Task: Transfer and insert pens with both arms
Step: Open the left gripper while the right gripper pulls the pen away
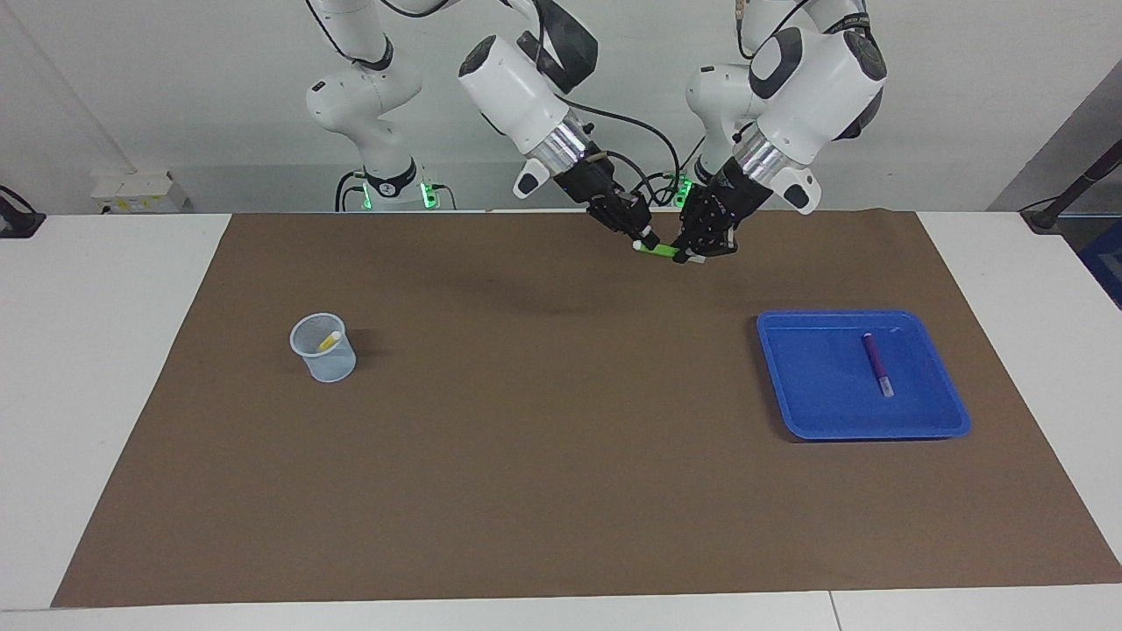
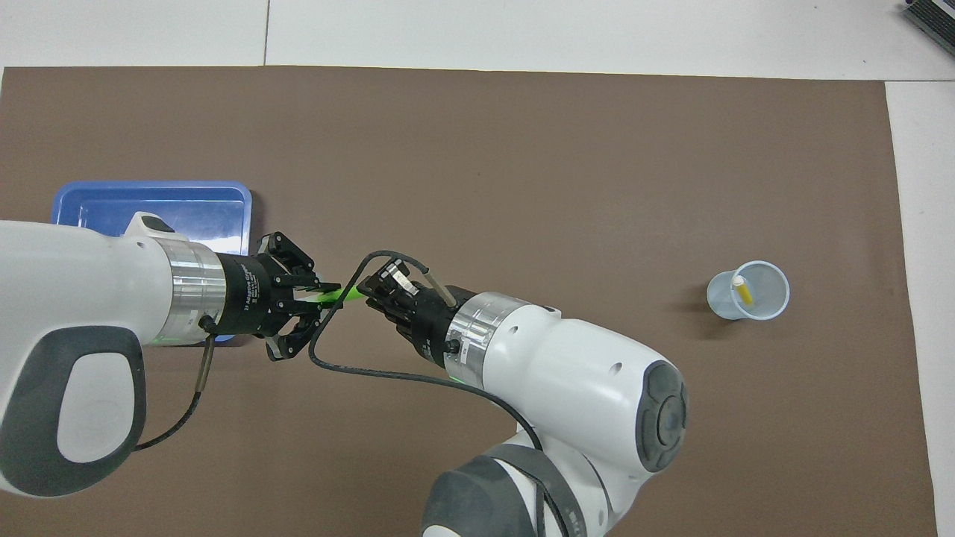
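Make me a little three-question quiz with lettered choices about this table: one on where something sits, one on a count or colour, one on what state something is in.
1. Where does the slim purple pen lie?
A. in the shallow blue plastic tray
B. in the cup
C. on the bare mat

2. How many pens show in all?
A. one
B. two
C. three

3. What is happening to the light green pen?
A. it lies on the mat
B. it hangs in the air between the left gripper and the right gripper
C. it stands in the tray

Answers:
A, the purple pen rests on the tray floor.
C, purple, light green, and a yellow pen leaning in the pale translucent cup.
B, both grippers meet at it above the brown mat.
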